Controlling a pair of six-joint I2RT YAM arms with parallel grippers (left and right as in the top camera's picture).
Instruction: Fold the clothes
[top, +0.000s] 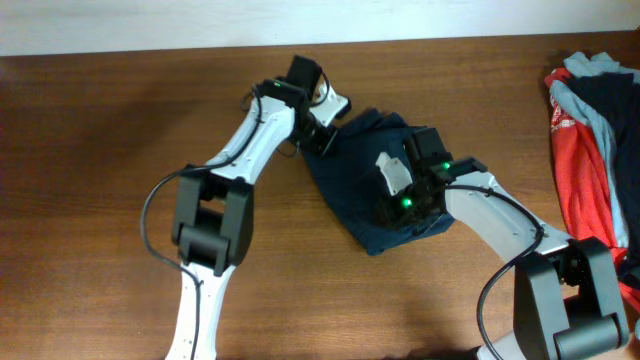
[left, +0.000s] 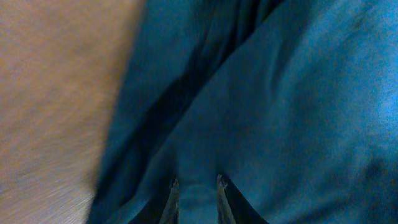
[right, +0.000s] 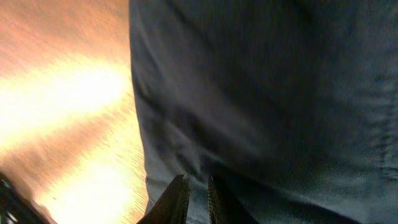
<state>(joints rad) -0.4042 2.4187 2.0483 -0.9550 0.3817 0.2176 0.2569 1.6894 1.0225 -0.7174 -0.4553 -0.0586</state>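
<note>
The left hand (top: 325, 140) is reaching down onto the far left edge of the clothes (top: 350, 185), a crumpled navy heap that is lying on the desk (top: 100, 130) between the two hands and partly under both of them. In the left wrist view its fingers (left: 172, 202) are standing a narrow gap apart, tips pointing into the cloth, and blue fabric is showing in the gap. Whether they are pinching that fabric or merely resting over it I cannot tell. The cloth is creasing deeply ahead of the fingertips, up and to the right, and bare wood is showing off to this hand's left. The right hand (top: 388, 212) is bearing down on the near part of the same heap, close to its lower right edge, with the left hand well beyond it across the cloth. In the right wrist view its fingers (right: 179, 199) are sitting closer together, with only a thin dark slit between them, and their tips are lying against or just above the fabric. It is too dark there to tell whether any cloth is caught in the slit. The garment's edge is running straight ahead of this hand, with shining wood to its left and cloth filling everything to its right. Well off to the right hand's right, a red garment (top: 580, 160) and a grey-blue garment (top: 600, 75) are lying heaped at the desk's edge, apart from both hands.
</note>
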